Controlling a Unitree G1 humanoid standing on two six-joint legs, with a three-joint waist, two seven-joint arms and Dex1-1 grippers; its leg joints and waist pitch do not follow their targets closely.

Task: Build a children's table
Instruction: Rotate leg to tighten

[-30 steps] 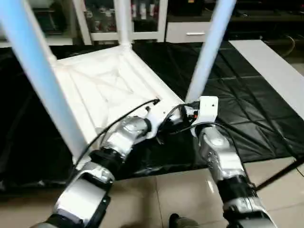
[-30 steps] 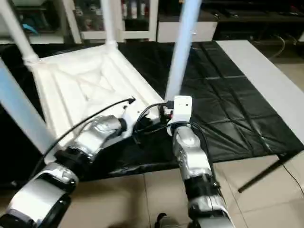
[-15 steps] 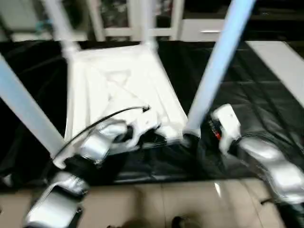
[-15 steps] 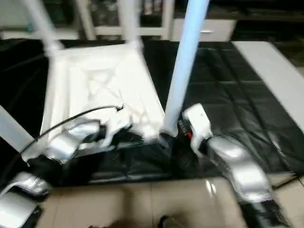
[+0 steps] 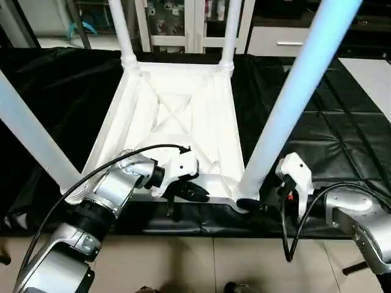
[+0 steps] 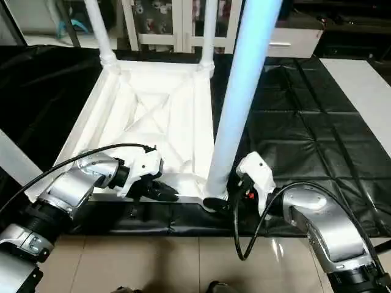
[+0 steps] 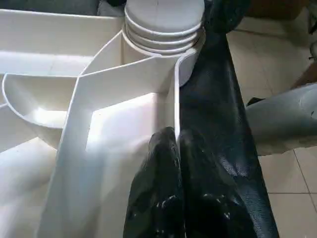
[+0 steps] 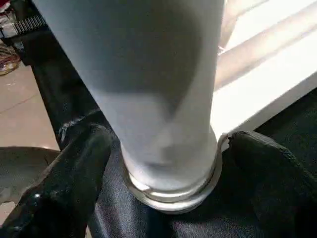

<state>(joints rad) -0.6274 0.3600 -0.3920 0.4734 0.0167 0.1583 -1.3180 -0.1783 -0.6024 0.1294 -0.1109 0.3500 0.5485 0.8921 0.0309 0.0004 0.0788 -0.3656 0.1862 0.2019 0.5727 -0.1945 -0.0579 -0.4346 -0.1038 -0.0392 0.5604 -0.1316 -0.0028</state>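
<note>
The children's table lies upside down on a black mat, its ribbed white top point(image 5: 183, 122) facing up and all its legs standing in the corner sockets. The near right leg point(image 5: 293, 91) rises past my right arm. My left gripper point(image 5: 195, 194) is shut on the thin near rim of the top point(image 7: 174, 99), close to that leg's socket point(image 7: 163, 29). My right gripper point(image 8: 168, 148) is open low at the near right leg's base point(image 8: 168, 163), one black finger point(image 8: 79, 168) on each side of it.
The black mat point(image 5: 342, 134) covers a raised work table under the children's table, with beige floor tiles point(image 5: 244, 262) below its near edge. White cabinets point(image 5: 183, 24) stand behind. A white board point(image 5: 372, 73) lies at the far right. Black cables point(image 5: 287, 238) loop from both wrists.
The head camera has shifted and now looks squarely at the table. My right arm swung out to the right and its jaws spread wider around the leg base. The left gripper kept its hold.
</note>
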